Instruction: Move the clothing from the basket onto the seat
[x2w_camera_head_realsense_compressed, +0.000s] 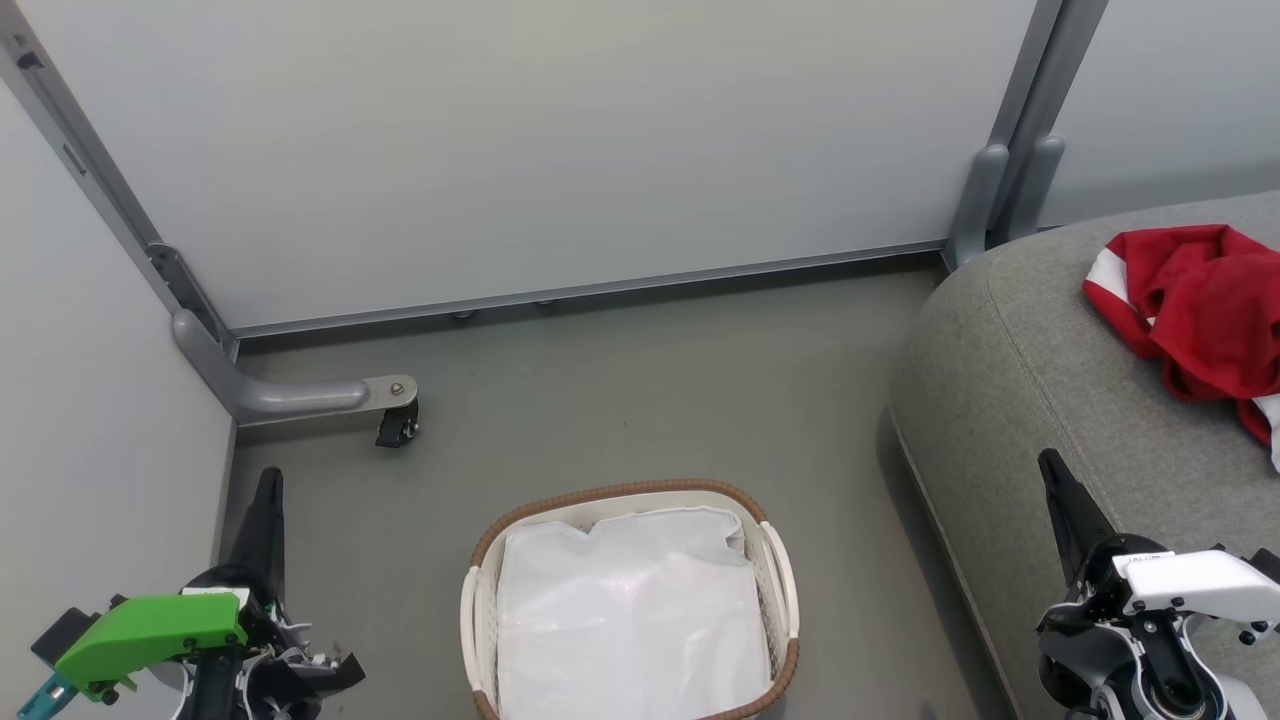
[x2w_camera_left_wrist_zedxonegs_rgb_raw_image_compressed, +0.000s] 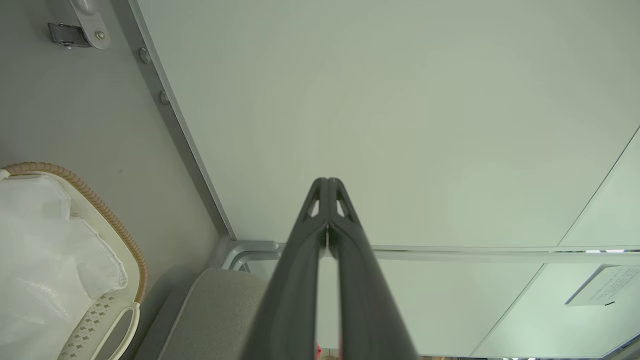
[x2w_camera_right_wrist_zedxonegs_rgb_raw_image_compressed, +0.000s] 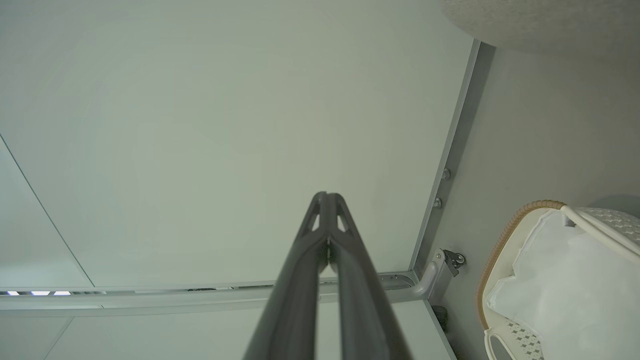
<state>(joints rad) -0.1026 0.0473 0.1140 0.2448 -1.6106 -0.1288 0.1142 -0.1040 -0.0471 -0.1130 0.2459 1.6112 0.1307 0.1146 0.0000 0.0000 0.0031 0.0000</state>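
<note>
Clothing (x2w_camera_head_realsense_compressed: 1205, 300) lies on the seat (x2w_camera_head_realsense_compressed: 1010, 400); left gripper (x2w_camera_head_realsense_compressed: 269, 488) and right gripper (x2w_camera_head_realsense_compressed: 1050, 470) closed, empty.

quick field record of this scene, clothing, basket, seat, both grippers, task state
clothing: red with white bands, bunched on the seat
seat: grey cushion, at the right of the head view
basket: on the floor, brown rim, holds a white liner
left gripper: fingers shut, nothing held
right gripper: fingers shut, nothing held, by the seat's front edge
task state: looks done
</note>
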